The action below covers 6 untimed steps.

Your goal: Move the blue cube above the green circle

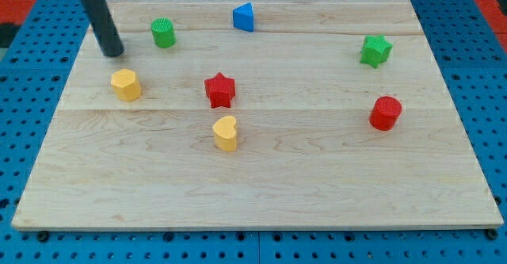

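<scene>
My tip [113, 53] (a bare rod, no jaws) rests on the counter [317, 185] left of the green circle [163, 32]; the blue cube [244, 17] sits apart, toward the view's top.

My tip [113, 53] rests left of green circle [163, 32]; blue cube [244, 17] sits farther right

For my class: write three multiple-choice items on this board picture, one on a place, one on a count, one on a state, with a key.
1. Where is the blue block?
A. near the view's top
B. the view's bottom right
C. beside the red star

2. How many yellow blocks are there?
A. one
B. two
C. three

3. My tip is:
A. touching the blue block
B. on the red cylinder
C. apart from every block, left of the green cylinder

Key: A, it lies by the top edge; B, yellow blocks at and; C, bare wood surrounds it.
</scene>
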### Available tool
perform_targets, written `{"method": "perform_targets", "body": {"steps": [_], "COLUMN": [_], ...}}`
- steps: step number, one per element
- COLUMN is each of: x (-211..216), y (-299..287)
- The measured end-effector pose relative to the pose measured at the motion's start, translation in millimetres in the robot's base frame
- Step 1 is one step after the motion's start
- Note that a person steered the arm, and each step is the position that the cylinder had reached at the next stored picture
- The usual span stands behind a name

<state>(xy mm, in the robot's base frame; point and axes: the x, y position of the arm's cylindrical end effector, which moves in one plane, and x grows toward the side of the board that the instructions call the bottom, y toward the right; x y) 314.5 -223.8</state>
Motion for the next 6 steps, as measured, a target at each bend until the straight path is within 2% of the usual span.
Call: {"method": "perform_targets", "body": {"steps": [1,2,3,4,5,6], "x": [-18,24,1,-35,-39,-24], "y": [1,-10,-51,-54,12,6]}}
